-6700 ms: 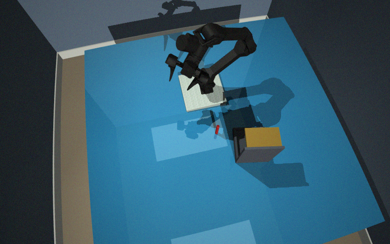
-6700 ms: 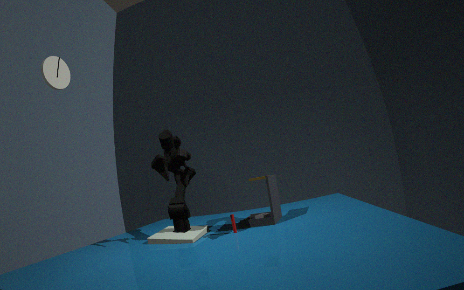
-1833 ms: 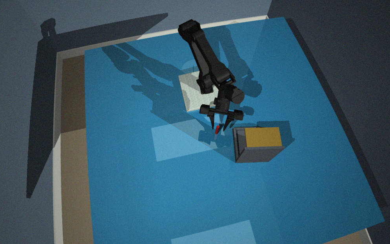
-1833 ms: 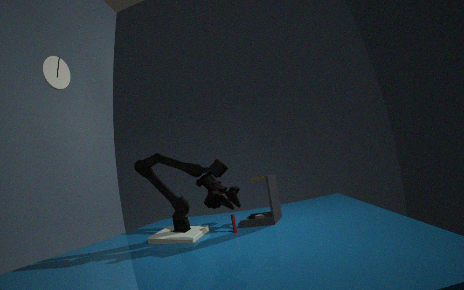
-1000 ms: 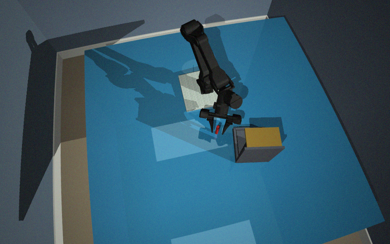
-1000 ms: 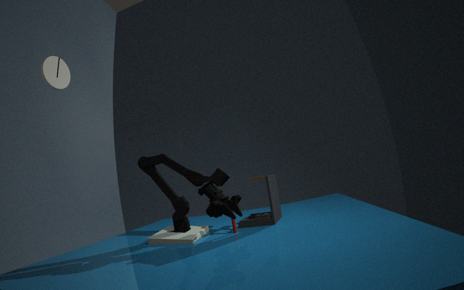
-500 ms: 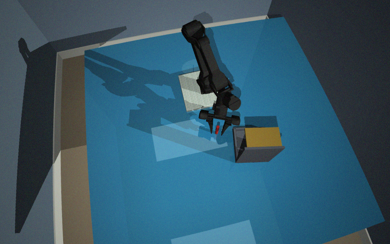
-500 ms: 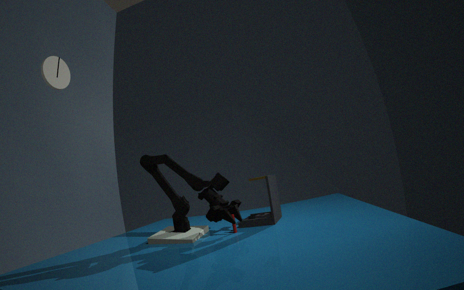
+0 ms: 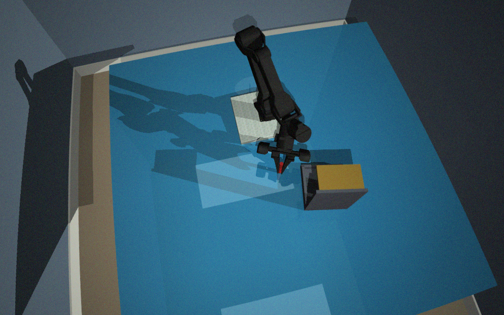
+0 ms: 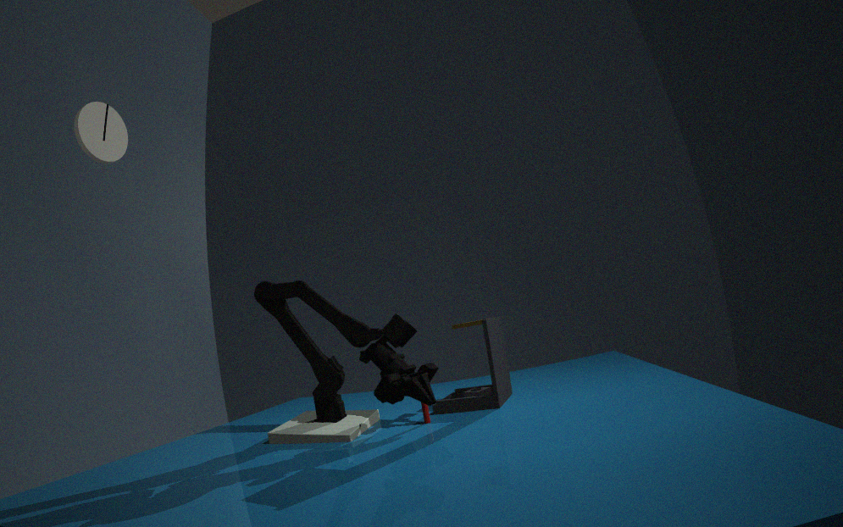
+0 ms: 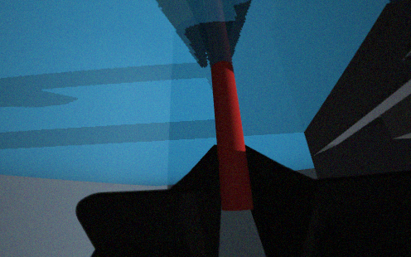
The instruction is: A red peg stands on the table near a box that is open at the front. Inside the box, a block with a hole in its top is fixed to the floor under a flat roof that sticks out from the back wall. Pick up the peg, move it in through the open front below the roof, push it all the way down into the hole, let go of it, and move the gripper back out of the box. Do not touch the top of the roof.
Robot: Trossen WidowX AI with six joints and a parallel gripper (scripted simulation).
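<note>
The red peg point(image 9: 280, 167) point(image 10: 425, 413) point(image 11: 228, 108) stands almost upright, its foot at the table top. My gripper point(image 9: 280, 171) point(image 10: 432, 402) point(image 11: 227, 150) is shut on the upper part of the peg, with one finger on each side of it in the wrist view. The grey box point(image 9: 334, 201) point(image 10: 497, 366) point(image 11: 350, 128) stands just beyond the peg, its open front facing my side. Its flat yellow roof point(image 9: 340, 176) point(image 10: 468, 324) sticks out high from the back wall. The block and its hole are hidden under the roof in the top view and too dark to make out surely elsewhere.
The box's open side is to the right of my fingers in the top view. The arm's pale base plate point(image 9: 245, 130) point(image 10: 310, 439) lies behind the gripper. Shadows of the arm and box cross the blue table top point(image 9: 226, 250) point(image 10: 607, 445).
</note>
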